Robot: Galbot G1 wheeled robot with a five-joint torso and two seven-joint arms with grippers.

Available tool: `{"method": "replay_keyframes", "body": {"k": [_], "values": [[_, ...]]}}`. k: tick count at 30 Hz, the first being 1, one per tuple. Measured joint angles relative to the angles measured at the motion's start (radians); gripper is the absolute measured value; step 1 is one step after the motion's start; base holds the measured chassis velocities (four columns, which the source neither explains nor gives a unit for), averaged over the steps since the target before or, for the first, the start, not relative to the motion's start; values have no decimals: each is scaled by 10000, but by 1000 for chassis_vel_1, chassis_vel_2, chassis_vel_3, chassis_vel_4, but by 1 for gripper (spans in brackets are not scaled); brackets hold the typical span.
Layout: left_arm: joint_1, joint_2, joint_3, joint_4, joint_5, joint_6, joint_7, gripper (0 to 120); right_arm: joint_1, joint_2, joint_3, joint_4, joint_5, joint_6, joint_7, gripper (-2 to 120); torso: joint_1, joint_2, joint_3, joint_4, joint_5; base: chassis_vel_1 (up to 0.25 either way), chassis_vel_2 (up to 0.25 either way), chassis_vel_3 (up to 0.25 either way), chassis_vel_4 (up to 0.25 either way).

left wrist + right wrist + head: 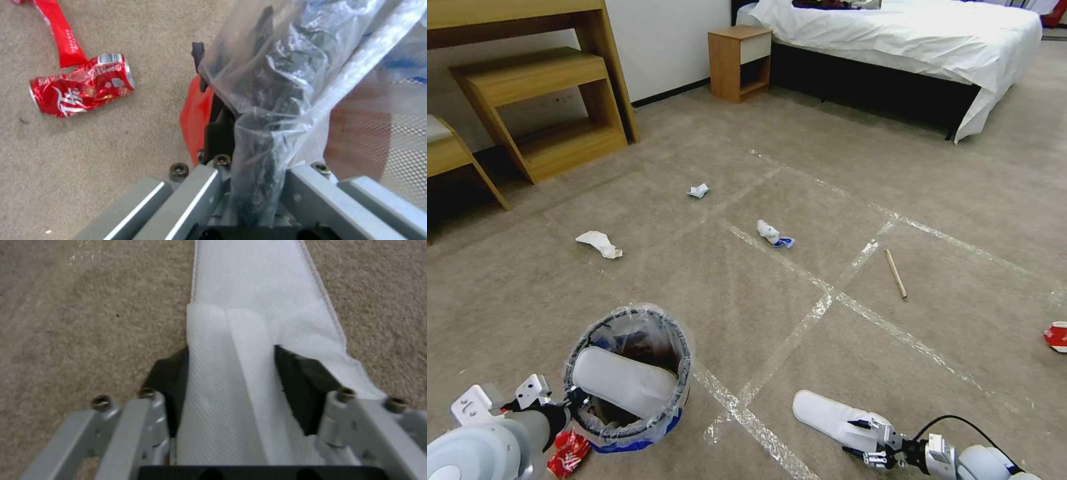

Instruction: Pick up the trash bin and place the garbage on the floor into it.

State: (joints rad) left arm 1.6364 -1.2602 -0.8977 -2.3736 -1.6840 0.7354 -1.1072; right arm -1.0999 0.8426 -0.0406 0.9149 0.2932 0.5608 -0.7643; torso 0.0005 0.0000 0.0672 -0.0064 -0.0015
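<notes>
Your right gripper (pixel 231 373) is closing on the second white slipper (pixel 834 417) on the floor (pixel 827 200). Your left gripper (pixel 249 140) clamps the trash bin (pixel 627 373) rim, 1 slipper inside. Next, lift and carry it over.

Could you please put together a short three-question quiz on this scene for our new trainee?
1. True or false: the right gripper is shut on the white slipper on the floor.
2. What does the left gripper hold? A) the wooden stick B) the rim of the trash bin C) the crushed red can
3. Fill in: another white slipper rests across the top of the ____.

Key: 1 false; 2 B; 3 trash bin.
</notes>
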Motion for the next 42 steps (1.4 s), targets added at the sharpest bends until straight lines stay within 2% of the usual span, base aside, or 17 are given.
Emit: {"method": "replay_keyframes", "body": {"k": [2, 4, 6, 8, 9, 12, 23, 33, 37, 42], "values": [[0, 3, -1, 1, 0, 0, 0, 0, 13, 0, -20, 10, 28, -3, 5, 43, 0, 0, 0, -1, 0, 0, 0, 0, 0], [11, 16, -9, 4, -1, 0, 3, 0, 105, -1, -95, 51, 104, -9, 11, 30, 0, 0, 0, 0, 2, 0, 0, 0, 0], [17, 20, -11, 4, -2, 0, 4, 0, 138, -3, -126, 68, 150, -14, 23, 26, 0, 0, 0, 1, 4, 0, 0, 0, 0], [23, 51, -48, 5, -2, 0, 5, 0, 255, -3, -205, 110, 290, -32, 102, 15, 0, 0, 0, 3, 6, 0, 0, 0, 0], [23, 51, -48, 5, -2, 0, 5, 0, 255, -3, -205, 110, 290, -32, 102, 15, 0, 0, 0, 3, 6, 0, 0, 0, 0], [13, 98, -96, 12, -3, 0, 4, 0, 431, -6, -376, 168, 528, -41, 215, 1, 0, 0, 0, 2, 4, 0, 0, 0, 0], [-90, 168, -127, 63, -77, 0, 5, 0, 764, -41, -602, 211, 962, -122, 263, 0, 0, 0, 0, 2, 2, 0, 0, 0, 0], [-79, 192, -141, 16, -87, 0, -4, 0, 612, -163, -27, 389, 1150, -117, 255, 0, 0, 0, 0, 1, 3, 0, 0, 0, 0], [-54, 202, -134, -51, -87, 0, -7, 0, 549, -262, 470, 740, 1436, -145, 219, 0, 0, 0, 0, 1, 2, 0, 0, 0, 0], [-16, 229, -166, -132, -96, 0, -12, 0, 584, -730, 971, 2071, 2358, -524, 362, 0, 0, 0, 0, 3, -2, 0, 0, 0, 0]]}}
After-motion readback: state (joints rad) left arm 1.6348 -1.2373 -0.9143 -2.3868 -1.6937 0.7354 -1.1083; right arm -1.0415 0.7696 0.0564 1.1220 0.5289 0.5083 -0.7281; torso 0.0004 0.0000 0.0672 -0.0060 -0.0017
